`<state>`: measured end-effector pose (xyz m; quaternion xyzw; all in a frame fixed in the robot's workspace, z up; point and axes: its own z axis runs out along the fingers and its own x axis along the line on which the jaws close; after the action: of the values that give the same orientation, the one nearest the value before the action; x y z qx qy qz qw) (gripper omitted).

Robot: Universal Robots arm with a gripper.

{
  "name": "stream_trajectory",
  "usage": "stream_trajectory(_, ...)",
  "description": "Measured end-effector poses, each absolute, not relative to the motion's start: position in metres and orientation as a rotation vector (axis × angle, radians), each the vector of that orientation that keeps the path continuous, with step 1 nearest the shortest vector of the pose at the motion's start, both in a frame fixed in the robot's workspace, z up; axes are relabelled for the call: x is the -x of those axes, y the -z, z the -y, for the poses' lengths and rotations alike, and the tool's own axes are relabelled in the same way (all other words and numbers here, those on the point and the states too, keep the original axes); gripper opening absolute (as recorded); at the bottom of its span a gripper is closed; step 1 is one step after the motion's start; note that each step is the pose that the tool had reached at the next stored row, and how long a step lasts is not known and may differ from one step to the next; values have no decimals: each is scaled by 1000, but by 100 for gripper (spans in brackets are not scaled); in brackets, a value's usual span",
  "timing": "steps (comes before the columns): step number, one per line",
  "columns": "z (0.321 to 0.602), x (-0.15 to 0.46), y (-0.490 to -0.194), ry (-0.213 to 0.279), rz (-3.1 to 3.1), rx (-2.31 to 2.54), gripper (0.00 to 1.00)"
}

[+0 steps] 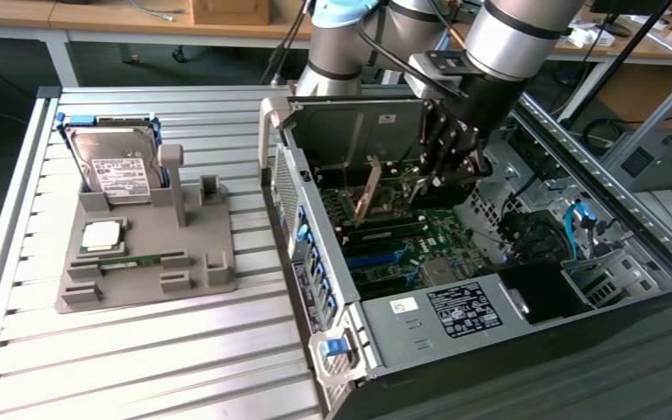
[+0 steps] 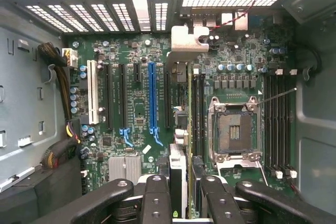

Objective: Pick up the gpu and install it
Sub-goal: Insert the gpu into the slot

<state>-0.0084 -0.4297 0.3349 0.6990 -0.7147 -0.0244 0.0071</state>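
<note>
The gpu (image 1: 367, 194) hangs tilted inside the open computer case (image 1: 312, 289), above the green motherboard (image 1: 412, 249). In the wrist view the gpu (image 2: 179, 171) appears edge-on as a thin strip, its silver bracket (image 2: 186, 43) at the far end near the case's rear vents. My gripper (image 2: 181, 200) is shut on the card, one black finger (image 2: 156, 200) on each side. The card hovers over the board between the blue slot (image 2: 153, 98) and the empty processor socket (image 2: 233, 129). From the exterior view, my gripper (image 1: 430, 185) reaches down into the case.
On the slatted table at the exterior view's left, a grey fixture (image 1: 202, 262) holds a hard drive (image 1: 120, 162), a processor chip (image 1: 102, 234) and a green memory stick (image 1: 137, 260). A white slot (image 2: 93, 98), cable bundles (image 2: 63, 77) and case walls surround the card.
</note>
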Motion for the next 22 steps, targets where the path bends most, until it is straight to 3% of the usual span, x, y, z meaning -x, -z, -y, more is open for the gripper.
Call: stream_trajectory(22, 438, 9, -334, 76, 2235, -2186, 27)
